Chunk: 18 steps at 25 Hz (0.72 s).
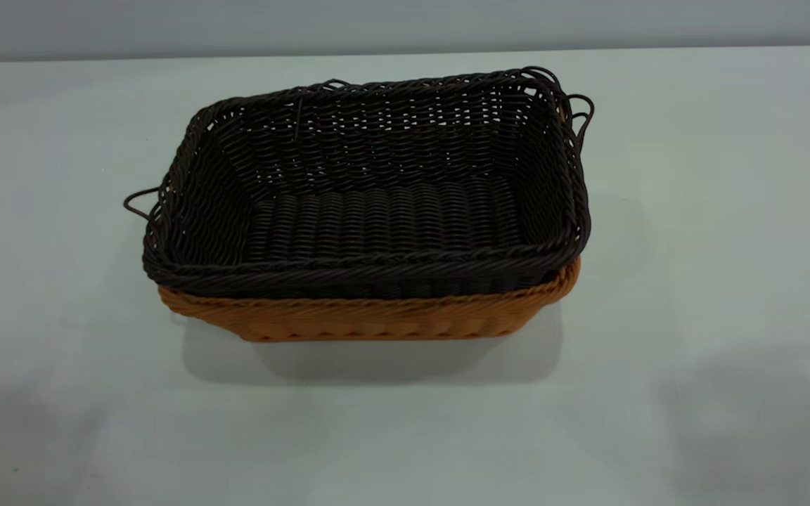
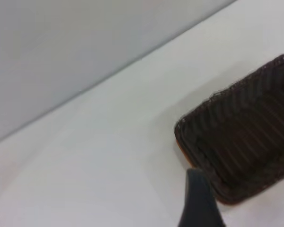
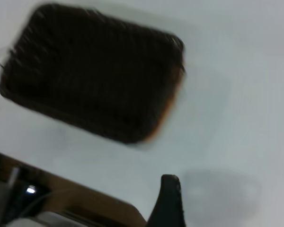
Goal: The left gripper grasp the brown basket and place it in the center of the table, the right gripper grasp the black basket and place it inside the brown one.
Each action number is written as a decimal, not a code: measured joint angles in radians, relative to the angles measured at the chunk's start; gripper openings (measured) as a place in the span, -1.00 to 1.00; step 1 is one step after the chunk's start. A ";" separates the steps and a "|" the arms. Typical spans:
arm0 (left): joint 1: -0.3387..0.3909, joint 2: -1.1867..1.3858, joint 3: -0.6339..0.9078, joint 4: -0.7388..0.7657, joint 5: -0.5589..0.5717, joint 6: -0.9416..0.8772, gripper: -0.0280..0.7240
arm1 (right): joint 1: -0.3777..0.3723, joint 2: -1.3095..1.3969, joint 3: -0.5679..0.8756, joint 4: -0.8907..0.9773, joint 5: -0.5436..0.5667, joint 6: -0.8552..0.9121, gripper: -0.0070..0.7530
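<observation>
The black basket (image 1: 377, 204) sits nested inside the brown basket (image 1: 377, 320) on the table (image 1: 714, 246), and only the brown one's rim and lower wall show beneath it. Neither gripper appears in the exterior view. In the left wrist view my left gripper (image 2: 223, 205) hangs off the stacked baskets' corner (image 2: 241, 142). One finger (image 2: 197, 201) shows, with nothing against it. My right gripper (image 3: 203, 203) is well back from the black basket (image 3: 94, 71), over bare table. Its one visible finger (image 3: 169, 201) also holds nothing.
A grey wall (image 1: 405, 24) runs behind the table's far edge. In the right wrist view a brown edge with cables (image 3: 52, 198) lies near the gripper. Open tabletop surrounds the baskets on all sides.
</observation>
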 joint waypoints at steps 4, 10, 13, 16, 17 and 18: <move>0.000 -0.087 0.178 -0.005 0.000 -0.059 0.26 | 0.000 -0.159 0.219 -0.032 -0.001 0.000 0.53; 0.000 -0.203 0.476 -0.011 0.000 -0.130 0.26 | 0.000 -0.386 0.546 -0.043 -0.046 0.001 0.53; 0.000 -0.259 0.622 -0.011 0.000 -0.146 0.26 | 0.000 -0.512 0.682 -0.044 -0.062 0.001 0.53; 0.000 -0.316 0.766 -0.012 -0.004 -0.163 0.26 | 0.000 -0.629 0.767 -0.045 -0.079 0.001 0.53; 0.000 -0.335 0.804 -0.013 -0.006 -0.167 0.26 | 0.000 -0.662 0.769 -0.045 -0.093 0.001 0.53; 0.000 -0.354 0.848 -0.013 -0.011 -0.172 0.26 | 0.000 -0.700 0.771 -0.045 -0.114 0.001 0.53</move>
